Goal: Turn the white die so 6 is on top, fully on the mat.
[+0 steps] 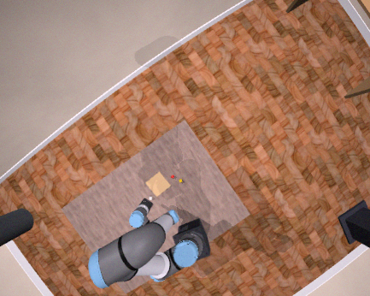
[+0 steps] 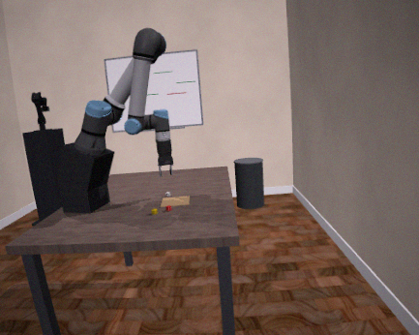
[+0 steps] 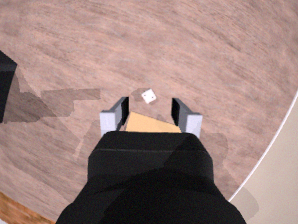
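The white die [image 1: 150,198] [image 2: 167,194] [image 3: 149,96] lies on the bare table, just off the tan mat [image 1: 158,184] [image 2: 184,200] [image 3: 150,125]. Its upper face shows a few dark pips in the wrist view, too small to read surely. My gripper [image 2: 165,172] [image 3: 150,106] is open and empty, pointing down well above the table. In the wrist view the die appears between the fingers' lines, slightly beyond the fingertips. The mat lies flat; my gripper's body hides most of it in the wrist view.
A red die [image 1: 173,176] [image 2: 168,208] and a yellow die [image 1: 181,180] [image 2: 154,211] lie apart on the table beside the mat, on the side away from the white die. The robot's black base [image 2: 83,179] stands on the table [image 2: 132,234].
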`<state>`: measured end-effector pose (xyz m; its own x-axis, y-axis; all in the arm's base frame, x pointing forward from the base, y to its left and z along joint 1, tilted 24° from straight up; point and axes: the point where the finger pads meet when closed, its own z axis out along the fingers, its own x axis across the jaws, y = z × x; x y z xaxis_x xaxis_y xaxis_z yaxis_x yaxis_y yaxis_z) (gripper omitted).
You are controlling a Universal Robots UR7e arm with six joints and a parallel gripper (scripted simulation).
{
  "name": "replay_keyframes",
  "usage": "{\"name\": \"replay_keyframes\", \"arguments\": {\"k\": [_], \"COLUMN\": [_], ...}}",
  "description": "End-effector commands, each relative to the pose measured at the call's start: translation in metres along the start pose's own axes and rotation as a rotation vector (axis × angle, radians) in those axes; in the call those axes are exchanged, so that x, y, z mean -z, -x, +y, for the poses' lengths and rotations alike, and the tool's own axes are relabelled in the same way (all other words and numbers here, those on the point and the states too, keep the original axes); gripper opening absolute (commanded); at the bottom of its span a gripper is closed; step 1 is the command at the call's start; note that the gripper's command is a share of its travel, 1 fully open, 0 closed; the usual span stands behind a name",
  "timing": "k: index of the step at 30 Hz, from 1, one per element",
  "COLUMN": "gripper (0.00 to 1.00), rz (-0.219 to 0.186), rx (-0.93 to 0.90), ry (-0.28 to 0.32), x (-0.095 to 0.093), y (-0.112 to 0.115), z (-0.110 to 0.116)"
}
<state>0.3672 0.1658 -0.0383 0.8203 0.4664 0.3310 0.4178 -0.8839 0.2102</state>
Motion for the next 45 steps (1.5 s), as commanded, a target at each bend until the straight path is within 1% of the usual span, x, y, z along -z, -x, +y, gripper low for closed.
{"name": "replay_keyframes", "arguments": {"k": [1,2,5,8,13,15,16,19,21,26,30,36,45], "gripper": [1.00,1.00,1.00,1.00,1.00,1.00,1.00,1.00,1.00,1.00,1.00,1.00,1.00], "rz": [0.004,0.004,0.004,0.005,0.005,0.006,0.006,0.006,0.006,0.007,0.007,0.008,0.008], "rx": [-0.162,-0.204,-0.207,-0.343,-0.474,-0.557,-0.558,-0.673,-0.673,-0.833,-0.924,-0.998,-1.015], "ry": [0.009,0.009,0.009,0.008,0.008,0.008,0.008,0.007,0.007,0.007,0.007,0.007,0.006], "x": [-0.005,-0.007,-0.007,-0.011,-0.016,-0.018,-0.018,-0.022,-0.022,-0.026,-0.029,-0.031,-0.031], "y": [-0.001,-0.001,-0.001,-0.001,-0.001,-0.001,-0.001,-0.001,-0.001,0.000,0.001,0.002,0.002], "z": [-0.001,-0.001,-0.001,-0.001,0.000,0.001,0.001,0.002,0.002,0.003,0.005,0.006,0.006]}}
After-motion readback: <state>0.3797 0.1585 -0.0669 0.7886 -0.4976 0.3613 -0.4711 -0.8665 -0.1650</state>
